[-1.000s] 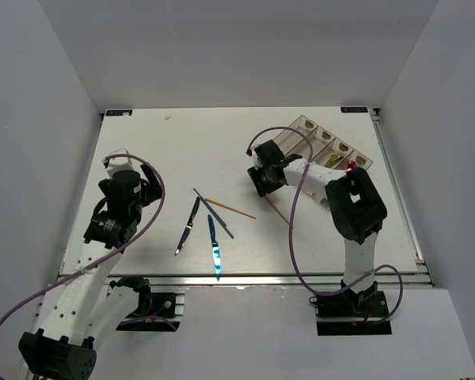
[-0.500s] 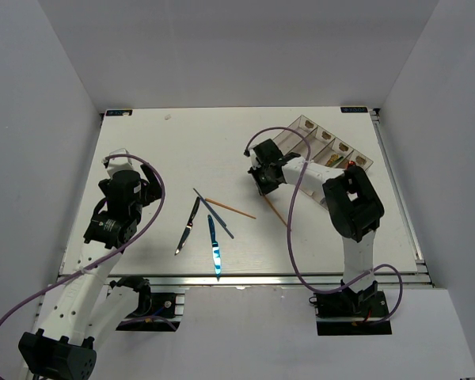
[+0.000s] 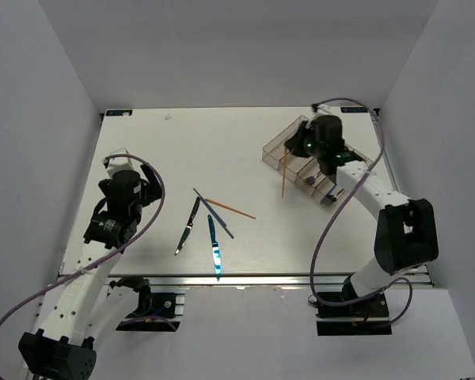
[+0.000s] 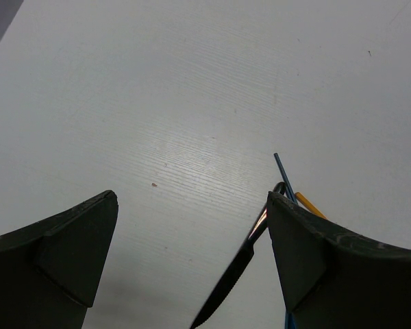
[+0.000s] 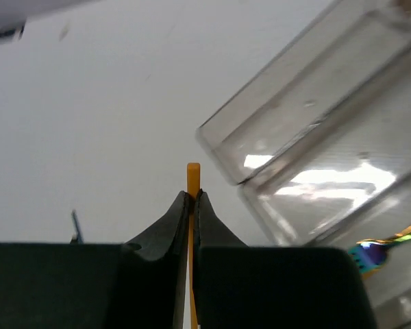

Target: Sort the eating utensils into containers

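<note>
- Right claw: clenched on 1 orange chopstick. The jaws are pressed flat against both sides of it, and a short end pokes out past the fingertips.
- Top view: this chopstick sits in the upper right of the frame. It runs downward from my right claw, across the lower left edge of the tray. I cannot tell whether its lower end touches the table.
- Right wrist view: the chopstick end is near a corner of the tray and outside all compartments.
- Tray is clear smoky plastic with long narrow compartments. 1 iridescent utensil lies in a compartment at the lower right of the wrist frame.
- Left claw: released, jaws wide apart, nothing between them, over bare table at the left of the top view.
- 4 utensils lie loose at the table centre:
  - 1 black knife
  - 1 blue knife
  - 1 blue chopstick
  - 1 second orange chopstick
- The 2 loose chopsticks cross near their upper ends. All 4 utensils are well apart from the tray.
</note>
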Controlling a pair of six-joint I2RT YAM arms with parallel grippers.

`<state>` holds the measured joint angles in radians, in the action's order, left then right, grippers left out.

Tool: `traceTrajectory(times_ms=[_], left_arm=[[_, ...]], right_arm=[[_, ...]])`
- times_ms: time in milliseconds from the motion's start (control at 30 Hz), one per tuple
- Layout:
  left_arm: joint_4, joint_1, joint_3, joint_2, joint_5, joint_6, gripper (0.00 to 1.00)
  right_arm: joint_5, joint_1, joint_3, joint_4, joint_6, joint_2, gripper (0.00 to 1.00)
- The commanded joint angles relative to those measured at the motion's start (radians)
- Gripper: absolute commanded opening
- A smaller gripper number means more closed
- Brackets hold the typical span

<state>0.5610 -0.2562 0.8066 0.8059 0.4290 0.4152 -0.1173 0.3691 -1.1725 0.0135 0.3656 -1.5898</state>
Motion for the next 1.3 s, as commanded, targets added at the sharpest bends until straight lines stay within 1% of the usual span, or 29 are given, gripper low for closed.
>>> traceTrajectory(times_ms=[0, 33, 100, 133, 167, 200, 267, 333, 567, 800, 867, 900, 1000, 1033, 1067, 1100, 1133, 1200, 1233, 1267], left_arm=[[-0.003, 0.003, -0.004, -0.016, 0.001, -0.004, 0.98], [-0.003, 0.003, -0.006, -0.016, 0.001, -0.004, 0.98], [-0.004, 0.003, -0.004, -0.013, 0.002, -0.004, 0.98], [-0.003, 0.003, -0.004, -0.01, 0.001, -0.004, 0.98], [-0.004, 0.002, -0.006, -0.01, 0.002, -0.004, 0.98], [-0.004, 0.002, -0.006, -0.008, 0.002, -0.004, 0.98], [-0.003, 0.003, -0.004, -0.002, 0.001, -0.004, 0.98], [-0.004, 0.003, -0.004, 0.001, -0.001, -0.004, 0.98], [-0.004, 0.003, -0.004, 0.012, -0.004, -0.004, 0.98], [-0.006, 0.003, -0.004, 0.019, -0.006, -0.006, 0.98], [-0.006, 0.003, -0.004, 0.019, -0.007, -0.006, 0.98], [-0.006, 0.003, -0.004, 0.019, -0.009, -0.006, 0.98], [-0.007, 0.002, -0.004, 0.019, -0.007, -0.006, 0.98], [-0.006, 0.003, -0.006, 0.018, -0.007, -0.006, 0.98], [-0.007, 0.003, -0.006, 0.016, -0.007, -0.006, 0.98], [-0.006, 0.003, -0.006, 0.016, -0.007, -0.006, 0.98], [-0.006, 0.003, -0.004, 0.016, -0.007, -0.006, 0.98], [-0.006, 0.003, -0.006, 0.018, -0.007, -0.006, 0.98], [-0.006, 0.003, -0.004, 0.016, -0.007, -0.006, 0.98], [-0.006, 0.003, -0.004, 0.015, -0.009, -0.006, 0.98]], right_arm=[[0.17, -0.097, 0.077, 0.211, 0.28, 0.008, 0.0], [0.267, -0.116, 0.105, 0.241, 0.312, 0.01, 0.0], [0.353, -0.122, 0.119, 0.322, 0.344, 0.005, 0.0], [0.445, -0.124, 0.099, 0.327, 0.346, -0.004, 0.0], [0.482, -0.127, 0.074, 0.324, 0.343, -0.018, 0.0], [0.536, -0.13, 0.05, 0.284, 0.345, -0.048, 0.0], [0.586, -0.136, 0.008, 0.281, 0.345, -0.076, 0.0], [0.652, -0.142, 0.001, 0.298, 0.345, -0.113, 0.0], [0.636, -0.205, -0.046, 0.292, 0.383, -0.202, 0.0], [0.544, -0.248, -0.079, 0.292, 0.403, -0.231, 0.0], [0.539, -0.251, -0.095, 0.29, 0.385, -0.243, 0.0], [0.507, -0.249, -0.101, 0.29, 0.377, -0.251, 0.0], [0.473, -0.249, -0.131, 0.26, 0.366, -0.283, 0.0], [0.467, -0.249, -0.122, 0.26, 0.371, -0.286, 0.03], [0.461, -0.251, -0.112, 0.266, 0.374, -0.283, 0.09], [0.447, -0.249, -0.099, 0.276, 0.383, -0.28, 0.16], [0.44, -0.249, -0.09, 0.293, 0.391, -0.277, 0.27], [0.417, -0.249, -0.081, 0.295, 0.398, -0.271, 0.37], [0.419, -0.246, -0.082, 0.28, 0.401, -0.268, 0.45], [0.424, -0.246, -0.082, 0.273, 0.401, -0.253, 0.5]])
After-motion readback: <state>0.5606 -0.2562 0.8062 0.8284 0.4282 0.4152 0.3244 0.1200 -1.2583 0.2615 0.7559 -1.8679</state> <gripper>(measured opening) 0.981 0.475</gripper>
